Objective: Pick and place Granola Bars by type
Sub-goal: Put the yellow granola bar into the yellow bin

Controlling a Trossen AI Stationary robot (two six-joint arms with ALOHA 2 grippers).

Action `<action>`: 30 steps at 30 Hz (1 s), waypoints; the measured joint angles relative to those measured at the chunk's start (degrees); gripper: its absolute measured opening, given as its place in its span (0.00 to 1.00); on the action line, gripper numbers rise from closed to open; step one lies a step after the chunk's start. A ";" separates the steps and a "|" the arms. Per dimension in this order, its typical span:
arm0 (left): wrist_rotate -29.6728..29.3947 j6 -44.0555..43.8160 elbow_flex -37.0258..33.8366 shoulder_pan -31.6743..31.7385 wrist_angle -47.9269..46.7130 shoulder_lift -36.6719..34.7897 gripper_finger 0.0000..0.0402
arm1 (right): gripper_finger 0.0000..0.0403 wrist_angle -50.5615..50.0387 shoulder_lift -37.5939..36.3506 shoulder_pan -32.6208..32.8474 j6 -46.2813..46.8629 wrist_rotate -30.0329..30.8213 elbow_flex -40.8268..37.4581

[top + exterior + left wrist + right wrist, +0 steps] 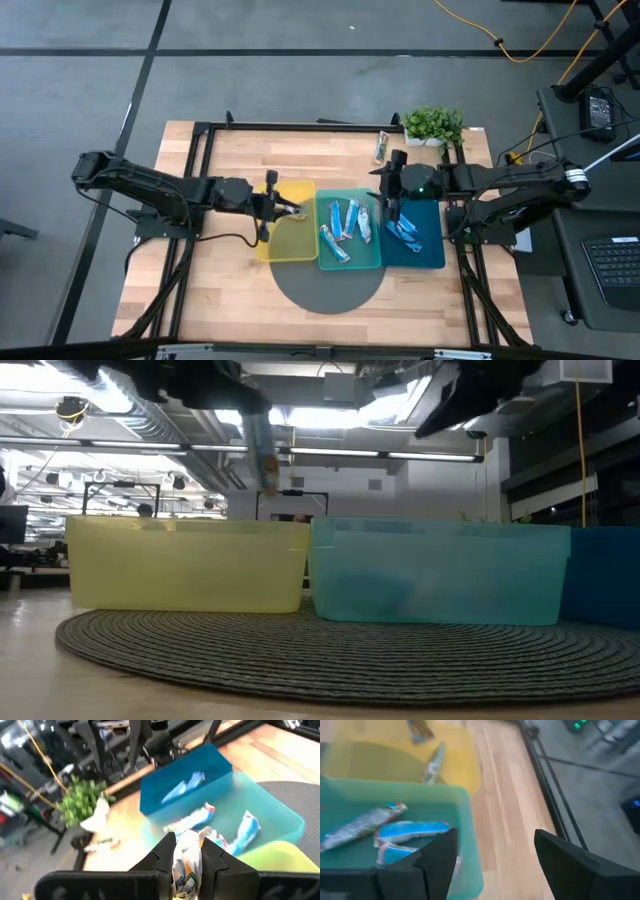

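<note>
Our left pincer (187, 857) grips a granola bar (186, 855), its lower end hanging free below the fingers, above the yellow tray (290, 238); our right pincer (492, 857) gapes over the teal tray's edge (465, 800).

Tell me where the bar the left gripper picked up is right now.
The silvery granola bar is clamped in the left gripper, held above the yellow tray, just left of the teal tray in the high view.

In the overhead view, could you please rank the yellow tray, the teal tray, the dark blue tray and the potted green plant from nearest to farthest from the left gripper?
1. The flat yellow plastic tray, directly under the left gripper.
2. The teal plastic tray, next over toward the right arm.
3. The dark blue plastic tray, beyond the teal one, below the right gripper.
4. The potted green leafy plant, at the table's far right corner.
</note>
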 joint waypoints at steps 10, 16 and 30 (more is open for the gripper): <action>-2.10 -10.00 3.19 -3.48 -13.40 -2.78 0.09 | 0.65 1.24 -0.17 0.11 1.07 1.14 -3.45; 3.06 -14.23 3.63 -3.54 -16.78 -2.56 0.09 | 0.65 2.07 -0.17 0.11 0.83 1.16 -3.50; -7.50 -17.99 1.31 -3.18 -18.61 7.32 0.09 | 0.65 2.08 -0.15 0.11 0.81 1.15 -3.50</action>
